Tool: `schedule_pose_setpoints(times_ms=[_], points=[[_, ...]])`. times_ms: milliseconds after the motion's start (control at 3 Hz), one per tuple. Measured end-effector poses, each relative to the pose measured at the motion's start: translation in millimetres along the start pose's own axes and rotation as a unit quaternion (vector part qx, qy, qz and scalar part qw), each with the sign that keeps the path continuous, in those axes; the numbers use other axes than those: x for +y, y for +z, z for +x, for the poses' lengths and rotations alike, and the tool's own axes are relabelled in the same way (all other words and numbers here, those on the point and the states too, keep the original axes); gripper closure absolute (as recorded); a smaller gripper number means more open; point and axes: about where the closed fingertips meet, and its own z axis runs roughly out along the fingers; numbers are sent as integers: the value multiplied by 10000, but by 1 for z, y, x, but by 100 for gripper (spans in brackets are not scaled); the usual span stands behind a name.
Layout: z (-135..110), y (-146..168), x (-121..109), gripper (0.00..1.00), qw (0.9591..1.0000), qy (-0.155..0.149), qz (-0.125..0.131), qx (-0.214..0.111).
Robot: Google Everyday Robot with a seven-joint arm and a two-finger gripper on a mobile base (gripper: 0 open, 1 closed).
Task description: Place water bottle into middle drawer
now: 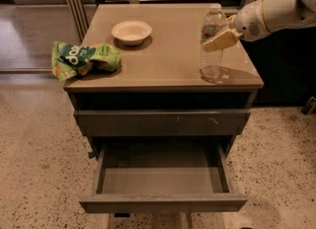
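**Step in hand:** lifting the bottle off the cabinet for transfer to the drawer.

**Position of parts.** The small clear ribbed plastic water bottle point(212, 60) with a white cap stands upright near the right front corner of the flat grey-brown cabinet top point(163, 65), and its base appears to rest on the surface. Below, the wide shallow grey-brown middle drawer point(158, 179) is pulled fully out, with its smooth grey floor exposed. Between the two sits a closed drawer front with small pale scratches point(163, 123).

**Recommended execution.**
1. Raise the bottle straight up until its base is free of the top before any sideways travel. The light plastic is likely to flex and slip if dragged.
2. Carry it forward past the front edge of the cabinet, then down. The scratched drawer front overhangs the rear of the open drawer, so the descent should be made over the front half.
3. The drawer is shallow, so the bottle will probably need tilting or laying down before release.
4. Keep the path to the right, away from the round white bowl point(132, 30) and the crumpled green snack bag point(84, 57) on the left.

**Gripper state.** The two-finger gripper point(217, 35) reaches in from the right on a white arm. Its tan fingers point(219, 39) are closed on the bottle at mid-height, just below the shoulder, one in front and one behind. It touches nothing else
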Motion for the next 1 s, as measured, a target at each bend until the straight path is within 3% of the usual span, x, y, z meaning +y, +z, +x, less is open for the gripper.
schedule_pose_setpoints(times_ms=[667, 1000], points=[[-21, -49, 65, 100, 9977, -180, -576, -294], [-32, -84, 135, 100, 9915, 159, -1252, -320]])
